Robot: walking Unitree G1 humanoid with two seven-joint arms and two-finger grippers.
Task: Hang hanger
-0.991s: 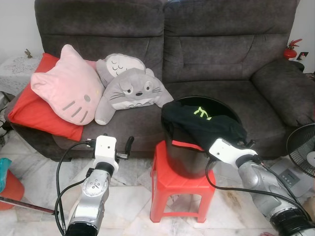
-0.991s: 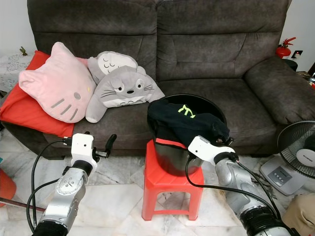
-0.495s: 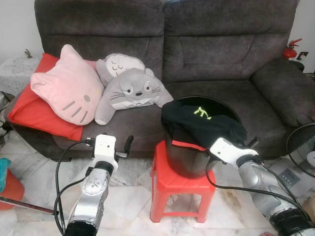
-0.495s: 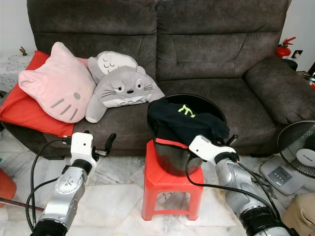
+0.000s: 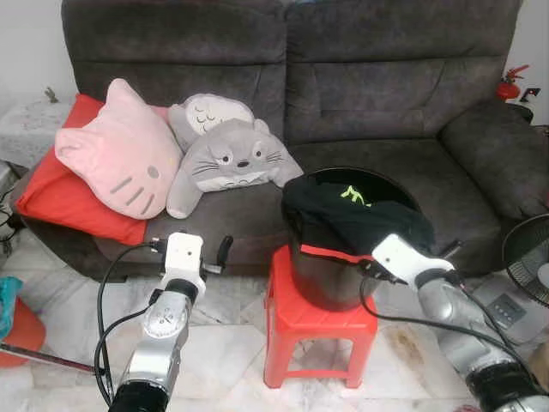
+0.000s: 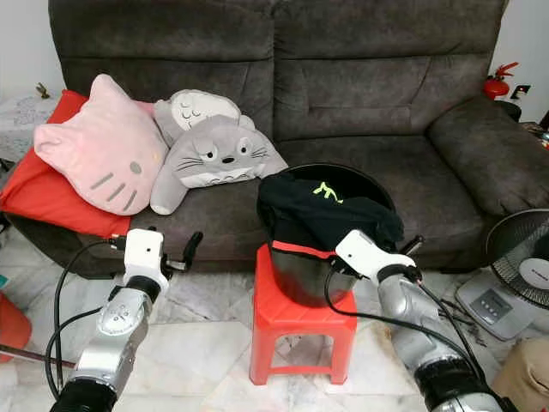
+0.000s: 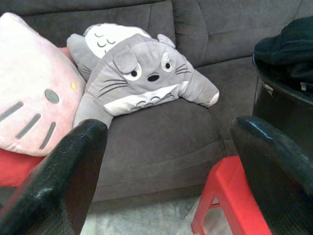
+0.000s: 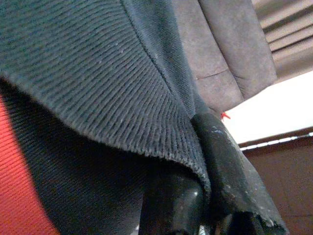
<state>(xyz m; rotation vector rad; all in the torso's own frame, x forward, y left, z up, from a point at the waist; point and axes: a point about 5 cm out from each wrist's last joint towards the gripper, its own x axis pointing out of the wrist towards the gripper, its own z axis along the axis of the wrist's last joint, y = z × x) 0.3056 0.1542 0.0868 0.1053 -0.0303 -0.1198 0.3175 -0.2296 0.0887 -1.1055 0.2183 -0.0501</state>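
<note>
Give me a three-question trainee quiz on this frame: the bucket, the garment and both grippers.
1. True or false: the black bucket stands on the red stool.
2. What drapes over the bucket? A) black garment B) pink pillow C) towel
3. Fill in: the right gripper has its fingers at the garment's ____, while the left gripper hangs open facing the sofa.

Key: 1 true; 2 A; 3 hem.

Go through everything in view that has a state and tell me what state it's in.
Left gripper: open, empty, facing the sofa.
Right gripper: at the black garment's hem, one finger against the cloth; grip unclear.
Black bucket: upright on the red stool, garment draped over it.
Fan: blades' motion unclear.
</note>
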